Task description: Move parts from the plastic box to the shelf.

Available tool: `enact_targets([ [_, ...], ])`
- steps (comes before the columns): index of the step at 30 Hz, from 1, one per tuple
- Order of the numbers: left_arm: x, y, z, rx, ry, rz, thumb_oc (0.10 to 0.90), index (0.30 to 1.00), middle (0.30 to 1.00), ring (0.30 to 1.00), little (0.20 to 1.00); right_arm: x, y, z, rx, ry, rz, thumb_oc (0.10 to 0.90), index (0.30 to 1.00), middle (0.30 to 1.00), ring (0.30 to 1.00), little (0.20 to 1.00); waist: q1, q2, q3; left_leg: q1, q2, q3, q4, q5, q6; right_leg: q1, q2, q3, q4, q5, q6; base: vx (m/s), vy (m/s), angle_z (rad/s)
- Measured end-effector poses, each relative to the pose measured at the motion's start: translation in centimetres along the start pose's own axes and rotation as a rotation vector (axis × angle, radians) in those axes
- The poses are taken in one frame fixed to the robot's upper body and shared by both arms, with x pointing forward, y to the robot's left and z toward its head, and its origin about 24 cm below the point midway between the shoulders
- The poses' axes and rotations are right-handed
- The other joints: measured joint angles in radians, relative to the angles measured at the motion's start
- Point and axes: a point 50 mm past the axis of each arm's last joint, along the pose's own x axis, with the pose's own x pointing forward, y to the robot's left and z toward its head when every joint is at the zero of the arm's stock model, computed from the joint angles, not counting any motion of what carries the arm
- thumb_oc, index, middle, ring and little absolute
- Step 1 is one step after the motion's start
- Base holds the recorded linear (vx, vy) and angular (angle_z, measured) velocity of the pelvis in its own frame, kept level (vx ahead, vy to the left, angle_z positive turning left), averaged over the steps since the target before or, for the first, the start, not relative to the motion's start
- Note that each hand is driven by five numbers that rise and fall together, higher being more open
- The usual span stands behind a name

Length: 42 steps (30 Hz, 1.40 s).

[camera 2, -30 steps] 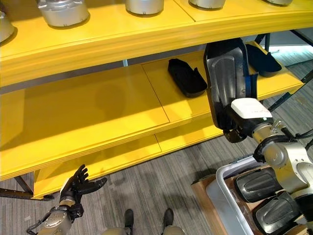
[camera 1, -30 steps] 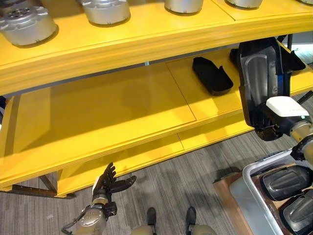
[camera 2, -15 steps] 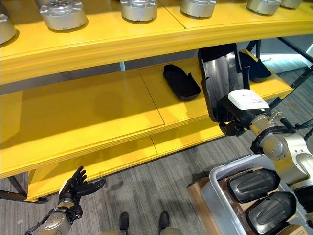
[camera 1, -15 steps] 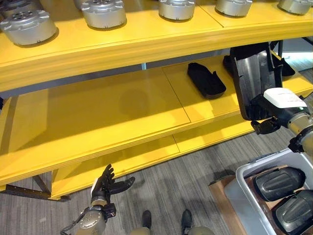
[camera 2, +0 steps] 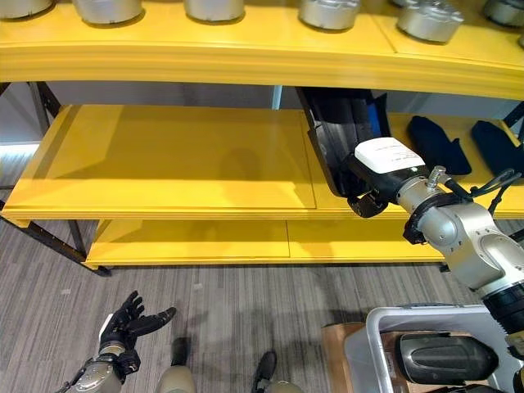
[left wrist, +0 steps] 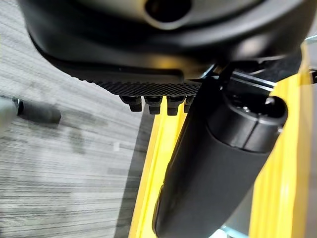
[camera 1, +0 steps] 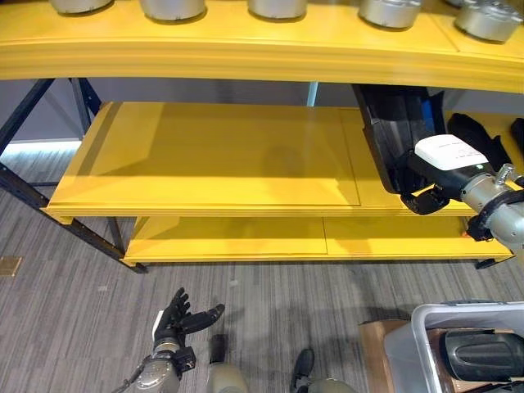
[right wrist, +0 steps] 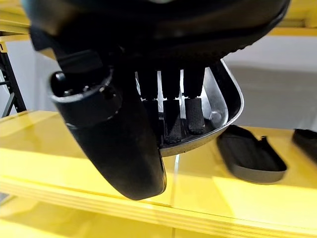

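In the left eye view my right hand (camera 1: 438, 176) at three o'clock is curled round a black part (camera 1: 397, 123) standing upright, long axis twelve to six, at the front edge of the middle shelf (camera 1: 213, 155); two placed parts (camera 2: 438, 143) lie further right, and my left hand (camera 1: 176, 315) hangs spread at seven o'clock, far from everything. In my right wrist view my fingers (right wrist: 181, 111) grip inside the part's hollow, thumb outside, the shelf board just below. No writing I can read.

Two black parts (camera 2: 438, 144) shelved, perhaps five metal housings (camera 2: 328, 12) above.
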Motion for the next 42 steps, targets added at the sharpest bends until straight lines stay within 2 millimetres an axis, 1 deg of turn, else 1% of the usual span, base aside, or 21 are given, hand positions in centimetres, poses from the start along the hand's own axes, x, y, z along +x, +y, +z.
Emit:
enact_targets([
  [1, -0.1, -0.5, 0.1, -0.017, -0.009, -0.01, 0.9, 1.0, 1.0, 1.0, 1.0, -0.1, -0.3, -0.1, -0.008, 0.001, -0.01, 0.4, 0.3, 0.3, 0.3, 0.3, -0.01, 0.033, 0.002, 0.016, 0.008, 0.031, -0.007, -0.028, -0.014, 0.0, 0.011, -0.008, 0.0, 0.006, 0.022, 0.15, 0.139, 0.0],
  [2, 0.0, -0.5, 0.5, -0.017, -0.024, -0.011, 0.9, 1.0, 1.0, 1.0, 1.0, 0.0, -0.1, 0.0, 0.004, 0.005, -0.01, 0.4, 0.3, 0.3, 0.3, 0.3, -0.006, 0.022, 0.009, 0.016, -0.003, 0.039, -0.01, -0.031, -0.022, -0.006, -0.006, -0.003, 0.0, 0.014, 0.038, 0.13, 0.136, -0.06],
  [4, 0.4, -0.8, 1.3, -0.015, -0.05, -0.023, 0.9, 1.0, 1.0, 1.0, 1.0, 0.1, 0.3, -0.2, 0.016, 0.016, -0.003, 0.4, 0.3, 0.3, 0.3, 0.3, 0.002, 0.006, 0.013, 0.016, -0.041, 0.046, -0.004, -0.045, -0.001, -0.004, -0.048, -0.002, 0.001, 0.029, 0.057, 0.1, 0.107, 0.01],
  [7, 0.6, -0.9, 2.3, -0.023, -0.084, -0.025, 0.9, 1.0, 1.0, 1.0, 1.0, 0.3, 0.6, 0.0, 0.034, 0.024, -0.004, 0.4, 0.3, 0.3, 0.3, 0.3, 0.018, 0.004, 0.014, 0.029, -0.091, 0.048, 0.013, -0.068, 0.034, 0.02, -0.091, -0.002, 0.0, 0.034, 0.085, 0.1, 0.102, 0.11],
  [12, 0.7, 0.4, 3.2, -0.012, -0.114, 0.016, 0.9, 1.0, 1.0, 1.0, 1.0, 0.7, 1.3, 0.6, 0.065, 0.011, 0.0, 0.4, 0.3, 0.3, 0.3, 0.3, 0.054, -0.011, 0.012, 0.044, -0.124, 0.05, 0.016, -0.086, 0.053, 0.037, -0.124, -0.003, 0.001, 0.032, 0.104, 0.08, 0.1, 0.05],
  [15, 0.6, 0.7, 3.1, -0.009, -0.113, 0.029, 0.9, 1.0, 1.0, 1.0, 1.0, 1.8, 1.3, 0.5, 0.088, 0.025, -0.004, 0.4, 0.3, 0.3, 0.3, 0.3, 0.082, -0.055, 0.011, 0.041, -0.138, 0.05, 0.016, -0.09, 0.059, 0.037, -0.137, -0.006, 0.001, 0.035, 0.111, 0.09, 0.094, 0.05],
  [19, 0.3, 1.5, 3.0, 0.018, -0.103, 0.037, 0.9, 1.0, 1.0, 1.0, 1.0, 2.6, 0.9, 0.3, 0.103, 0.045, -0.023, 0.4, 0.3, 0.3, 0.3, 0.3, 0.089, -0.087, -0.001, 0.037, -0.138, 0.05, 0.016, -0.09, 0.059, 0.034, -0.141, -0.007, 0.001, 0.035, 0.113, 0.01, 0.009, 0.01],
  [20, 0.2, 2.0, 3.2, 0.044, -0.107, 0.038, 0.9, 1.0, 1.0, 1.0, 1.0, 3.5, 0.5, 0.3, 0.085, 0.059, -0.016, 0.4, 0.3, 0.3, 0.3, 0.3, 0.081, -0.101, -0.01, 0.015, -0.137, 0.049, 0.027, -0.09, 0.059, 0.018, -0.143, -0.007, 0.001, 0.037, 0.114, -0.02, -0.018, 0.03],
  [21, 0.2, 1.9, 3.4, 0.046, -0.113, 0.035, 0.9, 1.0, 1.0, 1.0, 1.0, 3.7, 0.1, 0.0, 0.086, 0.076, -0.027, 0.4, 0.3, 0.3, 0.3, 0.3, 0.094, -0.105, -0.013, 0.0, -0.137, 0.046, 0.035, -0.09, 0.059, 0.006, -0.143, -0.008, 0.001, 0.04, 0.113, -0.04, -0.033, 0.0],
  [23, 0.1, 1.9, 3.5, 0.05, -0.118, 0.032, 0.9, 1.0, 1.0, 1.0, 1.0, 4.0, -0.1, -0.2, 0.083, 0.087, -0.033, 0.4, 0.3, 0.3, 0.3, 0.3, 0.105, -0.105, -0.013, -0.016, -0.137, 0.046, 0.043, -0.09, 0.059, -0.006, -0.142, -0.007, 0.001, 0.043, 0.112, -0.06, -0.042, -0.02],
  [25, 0.0, 2.2, 3.4, 0.062, -0.115, 0.036, 0.9, 1.0, 1.0, 1.0, 1.0, 5.2, -0.6, 0.2, 0.061, 0.088, -0.025, 0.4, 0.3, 0.3, 0.3, 0.3, 0.106, -0.105, -0.013, -0.046, -0.133, 0.045, 0.063, -0.09, 0.059, -0.028, -0.137, -0.007, 0.001, 0.05, 0.108, -0.07, -0.037, -0.02],
  [26, 0.2, 2.1, 3.8, 0.07, -0.126, 0.028, 0.9, 1.0, 1.0, 1.0, 1.0, 6.0, -1.0, 0.3, 0.077, 0.101, -0.039, 0.4, 0.3, 0.3, 0.3, 0.3, 0.114, -0.105, -0.013, -0.075, -0.126, 0.043, 0.071, -0.088, 0.057, -0.053, -0.134, -0.007, 0.001, 0.055, 0.101, -0.11, -0.033, 0.02],
  [29, 0.3, 1.9, 3.9, 0.078, -0.127, 0.013, 0.9, 1.0, 1.0, 1.0, 1.0, 7.2, -1.2, 0.8, 0.099, 0.103, -0.043, 0.4, 0.3, 0.3, 0.3, 0.3, 0.133, -0.1, -0.009, -0.125, -0.117, 0.04, 0.107, -0.088, 0.056, -0.095, -0.13, -0.009, 0.019, 0.056, 0.097, -0.16, -0.033, -0.01],
  [30, 0.3, 1.7, 4.1, 0.079, -0.126, -0.004, 0.9, 1.0, 1.0, 1.0, 1.0, 7.7, -1.6, 0.9, 0.106, 0.109, -0.051, 0.4, 0.3, 0.3, 0.3, 0.3, 0.135, -0.092, -0.004, -0.156, -0.113, 0.036, 0.129, -0.089, 0.056, -0.125, -0.13, -0.01, 0.043, 0.051, 0.092, -0.11, -0.013, 0.02],
  [32, 0.9, 0.8, 5.2, 0.098, -0.159, -0.047, 0.9, 1.0, 1.0, 1.0, 1.0, 8.5, -3.9, 1.1, 0.089, 0.119, -0.102, 0.4, 0.3, 0.3, 0.3, 0.3, 0.134, -0.062, 0.053, -0.226, -0.103, 0.02, 0.189, -0.097, 0.057, -0.197, -0.139, -0.01, 0.129, 0.028, 0.082, -0.06, 0.008, 0.08],
  [33, 1.0, 0.5, 5.6, 0.096, -0.172, -0.055, 0.9, 1.0, 1.0, 1.0, 1.0, 8.5, -4.5, 1.2, 0.092, 0.117, -0.12, 0.4, 0.3, 0.3, 0.3, 0.3, 0.138, -0.052, 0.076, -0.242, -0.102, 0.018, 0.194, -0.095, 0.055, -0.22, -0.142, -0.012, 0.151, 0.021, 0.077, -0.06, 0.026, 0.05],
  [35, 1.1, 0.5, 5.7, 0.101, -0.176, -0.057, 0.9, 1.0, 1.0, 1.0, 1.0, 8.8, -4.5, 1.5, 0.102, 0.11, -0.115, 0.4, 0.3, 0.3, 0.3, 0.3, 0.147, -0.042, 0.097, -0.271, -0.102, 0.014, 0.224, -0.102, 0.057, -0.255, -0.153, -0.009, 0.2, 0.001, 0.079, -0.05, 0.021, 0.02],
  [38, 1.0, 0.2, 6.6, 0.107, -0.21, -0.074, 0.9, 1.0, 1.0, 1.0, 1.0, 9.0, -5.7, 1.0, 0.108, 0.132, -0.144, 0.4, 0.3, 0.3, 0.3, 0.3, 0.135, -0.022, 0.142, -0.335, -0.106, -0.005, 0.303, -0.13, 0.062, -0.323, -0.18, -0.009, 0.309, -0.049, 0.072, -0.02, 0.011, 0.09],
  [40, 1.1, 0.1, 6.9, 0.08, -0.221, -0.081, 0.9, 1.0, 1.0, 1.0, 1.0, 9.0, -5.7, 0.7, 0.111, 0.15, -0.142, 0.4, 0.3, 0.3, 0.3, 0.3, 0.143, -0.019, 0.152, -0.368, -0.108, -0.006, 0.336, -0.142, 0.064, -0.361, -0.191, -0.005, 0.356, -0.065, 0.068, -0.01, 0.01, 0.04],
  [41, 1.0, 0.1, 6.9, 0.07, -0.221, -0.08, 0.9, 1.0, 1.0, 1.0, 1.0, 9.0, -5.9, 0.6, 0.117, 0.163, -0.146, 0.4, 0.3, 0.3, 0.3, 0.3, 0.143, -0.019, 0.152, -0.4, -0.11, -0.006, 0.379, -0.156, 0.067, -0.398, -0.204, 0.002, 0.41, -0.085, 0.068, -0.03, 0.002, -0.02],
  [42, 1.0, 0.0, 6.9, 0.071, -0.222, -0.081, 0.9, 1.0, 1.0, 1.0, 1.0, 9.0, -6.3, 0.7, 0.114, 0.163, -0.153, 0.4, 0.3, 0.3, 0.3, 0.3, 0.144, -0.015, 0.156, -0.413, -0.108, -0.006, 0.398, -0.166, 0.067, -0.41, -0.207, 0.006, 0.429, -0.091, 0.07, 0.04, -0.013, -0.06],
])
